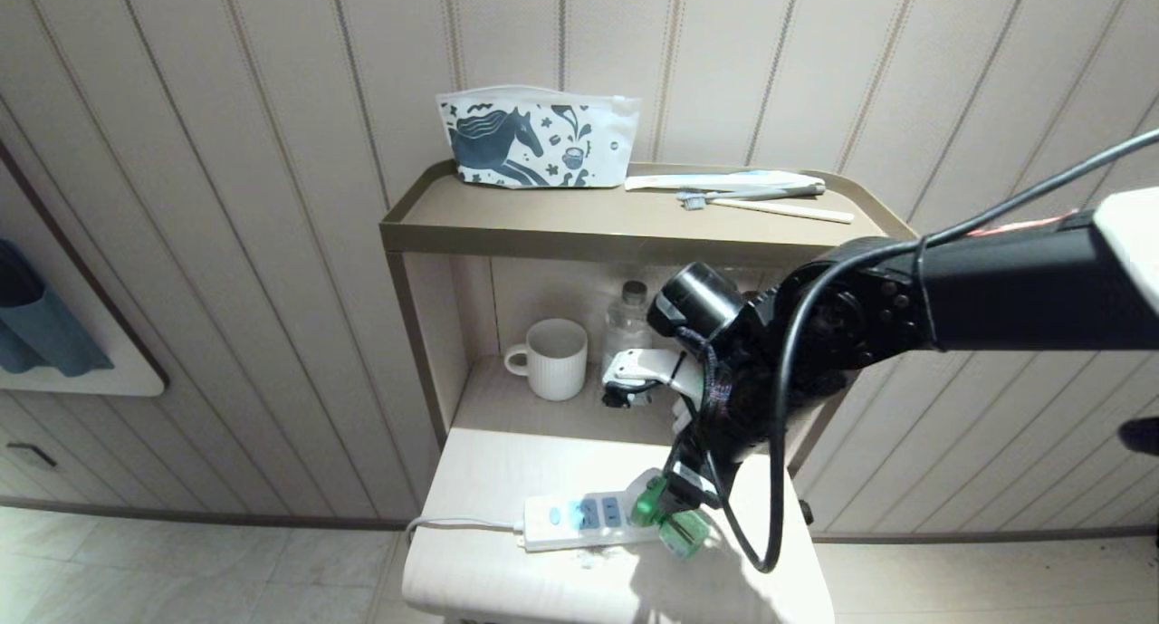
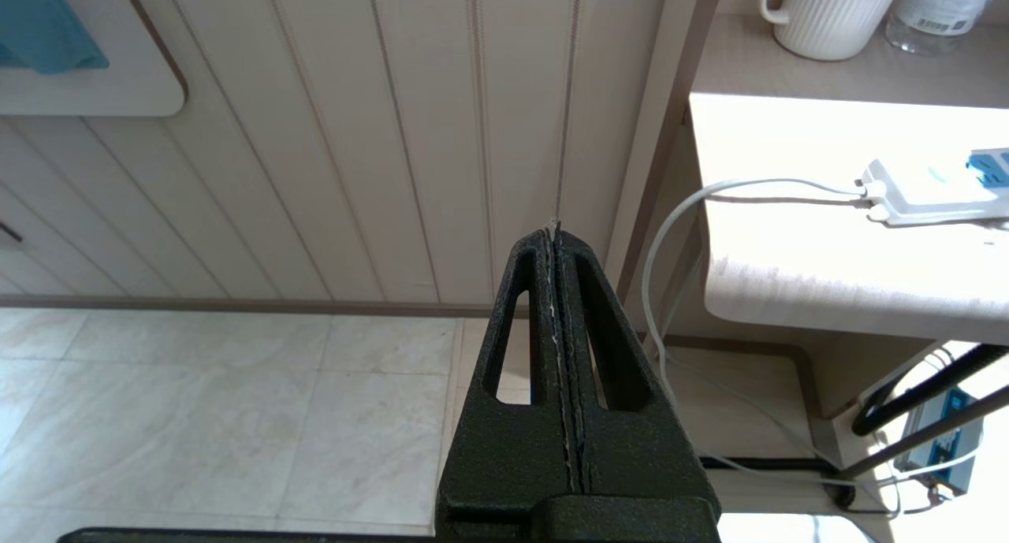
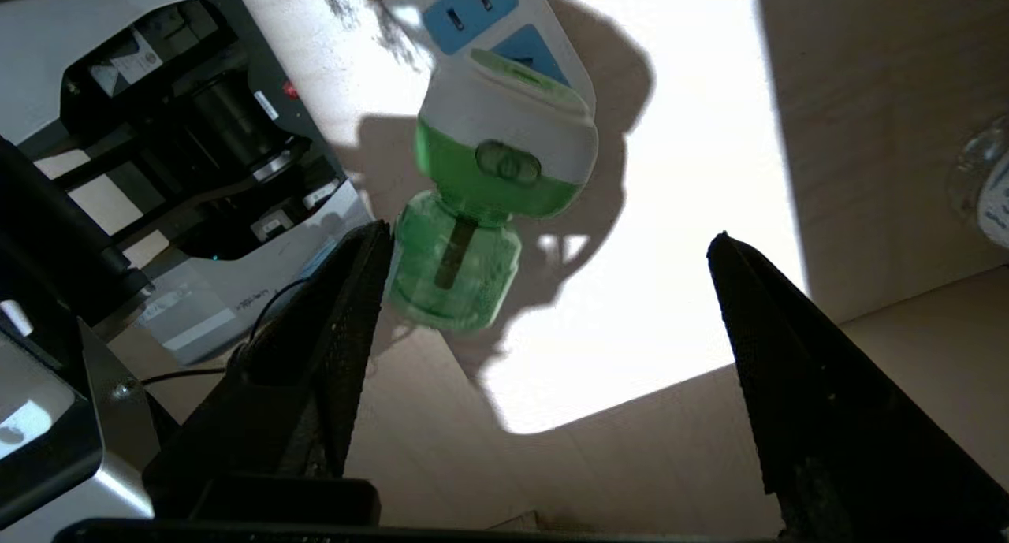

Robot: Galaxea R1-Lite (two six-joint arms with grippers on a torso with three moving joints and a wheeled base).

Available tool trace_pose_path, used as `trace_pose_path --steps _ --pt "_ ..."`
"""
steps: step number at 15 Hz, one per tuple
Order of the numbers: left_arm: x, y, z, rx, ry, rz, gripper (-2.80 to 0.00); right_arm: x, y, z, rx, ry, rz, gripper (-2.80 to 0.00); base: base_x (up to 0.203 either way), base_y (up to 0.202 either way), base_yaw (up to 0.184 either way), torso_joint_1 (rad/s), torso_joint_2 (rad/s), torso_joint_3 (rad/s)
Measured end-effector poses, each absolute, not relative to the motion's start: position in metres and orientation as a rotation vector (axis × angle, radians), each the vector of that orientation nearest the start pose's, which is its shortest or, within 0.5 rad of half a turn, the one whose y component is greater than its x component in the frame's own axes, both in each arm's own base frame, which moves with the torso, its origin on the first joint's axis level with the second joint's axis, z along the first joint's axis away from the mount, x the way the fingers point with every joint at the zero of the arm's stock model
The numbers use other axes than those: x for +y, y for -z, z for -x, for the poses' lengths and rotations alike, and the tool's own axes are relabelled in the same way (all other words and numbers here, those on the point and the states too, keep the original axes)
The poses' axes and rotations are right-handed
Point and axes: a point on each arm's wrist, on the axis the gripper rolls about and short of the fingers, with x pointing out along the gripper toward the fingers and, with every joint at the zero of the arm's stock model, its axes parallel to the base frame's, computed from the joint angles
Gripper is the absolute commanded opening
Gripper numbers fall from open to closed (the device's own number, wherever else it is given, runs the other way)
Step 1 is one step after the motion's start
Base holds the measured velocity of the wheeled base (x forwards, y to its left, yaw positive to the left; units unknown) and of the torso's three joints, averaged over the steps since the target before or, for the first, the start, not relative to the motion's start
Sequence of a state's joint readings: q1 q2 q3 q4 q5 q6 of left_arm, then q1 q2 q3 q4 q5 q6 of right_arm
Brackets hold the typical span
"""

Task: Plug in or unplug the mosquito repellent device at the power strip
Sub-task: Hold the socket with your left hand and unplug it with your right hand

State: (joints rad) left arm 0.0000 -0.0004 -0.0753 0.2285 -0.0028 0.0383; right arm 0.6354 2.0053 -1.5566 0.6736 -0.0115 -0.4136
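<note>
The mosquito repellent device [image 1: 672,518] [image 3: 489,180] has its white head resting on the end socket of the power strip [image 1: 579,519] [image 3: 473,7], with the green bottle jutting out sideways. Its prongs are hidden. The strip lies on the low white table [image 1: 507,479], also visible in the left wrist view [image 2: 930,196]. My right gripper [image 3: 549,234] hovers just above the device, open. The bottle sits beside one fingertip [image 3: 370,259], with nothing between the fingers. My left gripper [image 2: 554,229] is parked to the left of the table, shut and empty.
The strip's grey-white cord [image 1: 453,522] runs off the table's left edge. In the shelf niche behind stand a white mug [image 1: 554,357] and a clear water bottle [image 1: 627,321]. On the top shelf [image 1: 543,216] lie a horse-print pouch [image 1: 534,139] and toothbrushes [image 1: 761,194].
</note>
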Motion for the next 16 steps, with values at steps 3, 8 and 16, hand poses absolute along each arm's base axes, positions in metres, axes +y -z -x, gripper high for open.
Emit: trace_pose_path --steps 3,8,16 --pt "0.0 -0.073 0.03 0.153 0.006 -0.038 -2.8 0.222 -0.153 -0.301 0.968 -0.78 0.728 0.0 0.0 0.0 0.0 0.0 0.0 0.0" --pt "0.0 -0.073 0.03 0.153 0.006 -0.038 -2.8 0.233 -0.129 -0.309 1.02 -0.792 0.748 0.0 0.0 0.0 0.0 0.0 0.0 0.0" --pt "0.0 -0.073 0.03 0.153 0.006 -0.038 -2.8 0.243 -0.114 -0.321 1.078 -0.714 0.645 0.0 0.0 0.0 0.0 0.0 0.0 0.0"
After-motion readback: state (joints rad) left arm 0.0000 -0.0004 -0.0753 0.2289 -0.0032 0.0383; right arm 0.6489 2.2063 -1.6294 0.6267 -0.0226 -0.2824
